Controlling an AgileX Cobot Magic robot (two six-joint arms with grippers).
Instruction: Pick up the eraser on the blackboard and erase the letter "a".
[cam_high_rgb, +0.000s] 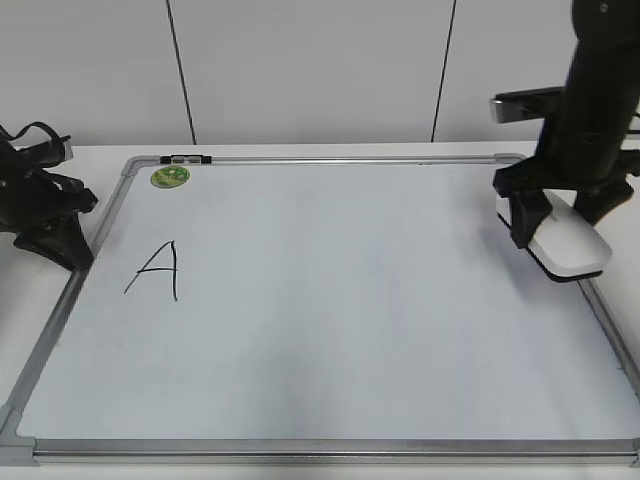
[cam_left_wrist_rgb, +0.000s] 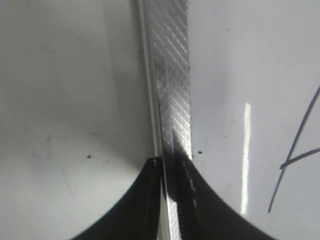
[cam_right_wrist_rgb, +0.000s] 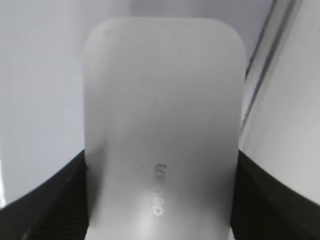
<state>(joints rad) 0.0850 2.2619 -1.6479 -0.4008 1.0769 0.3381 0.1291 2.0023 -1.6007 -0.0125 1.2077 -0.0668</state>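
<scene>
The blackboard (cam_high_rgb: 350, 330) is a white dry-erase board with a silver frame, lying flat. My right gripper (cam_high_rgb: 560, 225) is shut on the white eraser (cam_high_rgb: 572, 248) at the board's right edge, lifted clear of the surface. In the right wrist view the eraser (cam_right_wrist_rgb: 160, 100) fills the frame between the two black fingers (cam_right_wrist_rgb: 160, 210). No lowercase "a" shows in any view. A large capital "A" (cam_high_rgb: 158, 270) is at the left. My left gripper (cam_high_rgb: 50, 240) is shut and empty at the board's left frame (cam_left_wrist_rgb: 172, 75).
A round green sticker (cam_high_rgb: 170, 177) sits at the board's far left corner, next to a black clip (cam_high_rgb: 186, 159) on the frame. The white table (cam_high_rgb: 300, 150) surrounds the board. Part of the capital "A" (cam_left_wrist_rgb: 295, 155) shows in the left wrist view.
</scene>
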